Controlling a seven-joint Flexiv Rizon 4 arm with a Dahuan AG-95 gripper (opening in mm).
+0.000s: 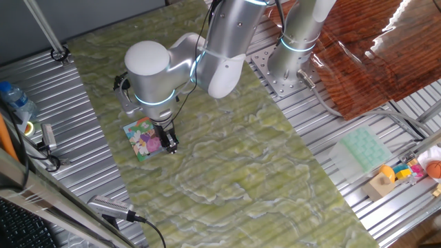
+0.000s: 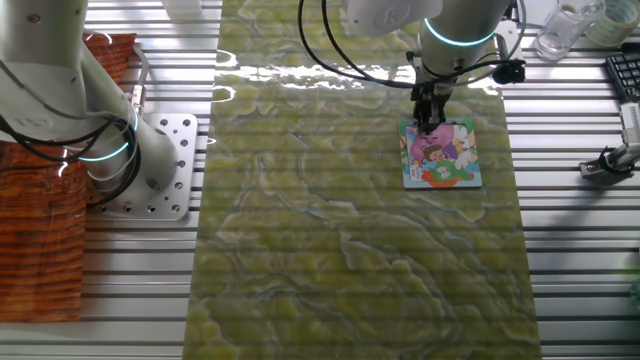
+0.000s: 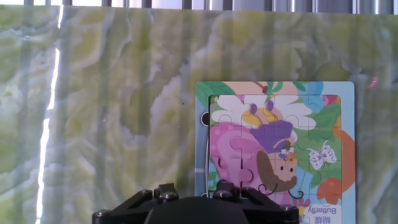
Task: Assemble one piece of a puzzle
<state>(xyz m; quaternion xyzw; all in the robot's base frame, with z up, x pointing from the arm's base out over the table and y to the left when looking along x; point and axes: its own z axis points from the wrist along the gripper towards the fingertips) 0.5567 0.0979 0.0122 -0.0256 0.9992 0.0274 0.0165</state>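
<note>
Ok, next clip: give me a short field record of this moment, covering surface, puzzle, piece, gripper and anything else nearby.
surface: green marbled mat over a slatted metal table
puzzle: square cartoon puzzle, flat on the mat
piece: no loose piece can be made out in any view
gripper: gripper low over one edge of the puzzle; finger state not visible
hand view: puzzle fills the lower right, looks nearly complete
nearby: pale green tray on the table, apart from the puzzle
</note>
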